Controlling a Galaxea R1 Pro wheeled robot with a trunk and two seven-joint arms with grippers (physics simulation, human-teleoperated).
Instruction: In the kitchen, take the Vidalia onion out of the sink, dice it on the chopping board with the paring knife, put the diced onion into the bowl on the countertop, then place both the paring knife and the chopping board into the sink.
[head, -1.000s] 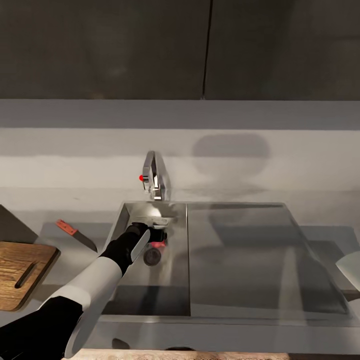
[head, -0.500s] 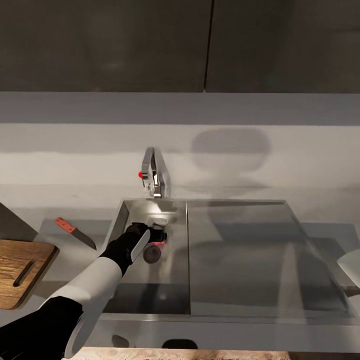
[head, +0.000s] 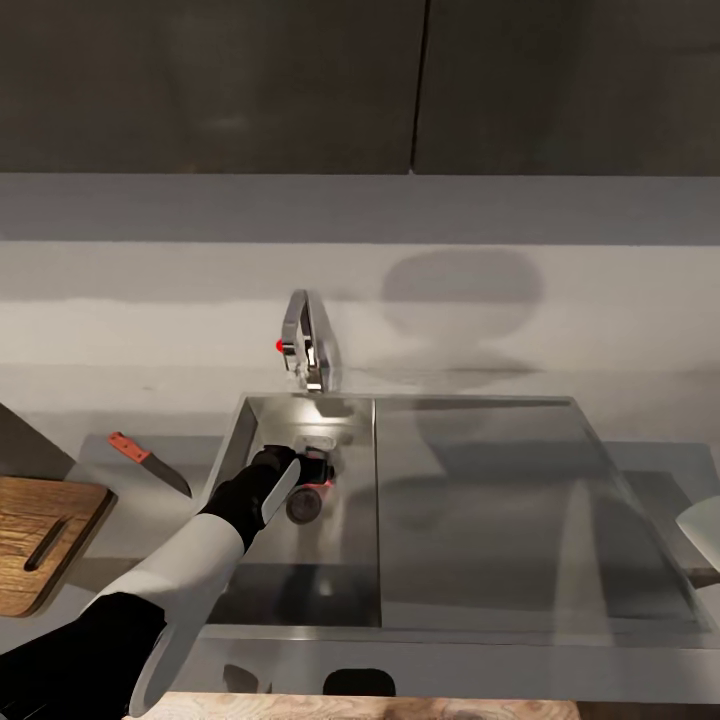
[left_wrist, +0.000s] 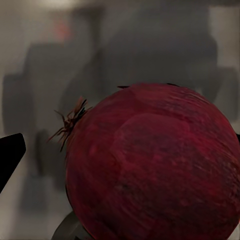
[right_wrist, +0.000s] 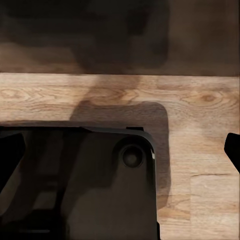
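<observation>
The Vidalia onion (left_wrist: 152, 167) looks deep red-purple in the left wrist view — round, with fine lengthwise streaks in its skin and a small tuft of dry dark roots at one end. In the head view it shows as a small reddish patch (head: 312, 489) low in the basin of the sink (head: 350, 560), just beyond the end of the left arm and near the black drain. The left gripper (head: 305, 480) is down in the basin right at the onion; one dark fingertip (left_wrist: 10, 155) shows at the edge of the wrist view, apart from the onion's skin, but whether the fingers are spread or pinching cannot be told.

The sink is grey steel, its basin on the left and a flat drainboard on the right, with the angular chrome tap (head: 305, 350) and its red knob at the far edge. Left of the sink on the glossy grey countertop (head: 120, 320) lies the paring knife (head: 148, 463), orange-red handle pointing far-left, dark blade toward the sink. Nearer and further left is the chopping board (head: 40, 540), brown wood grain with a slot handle. A white bowl (head: 702, 525) shows at the right edge
</observation>
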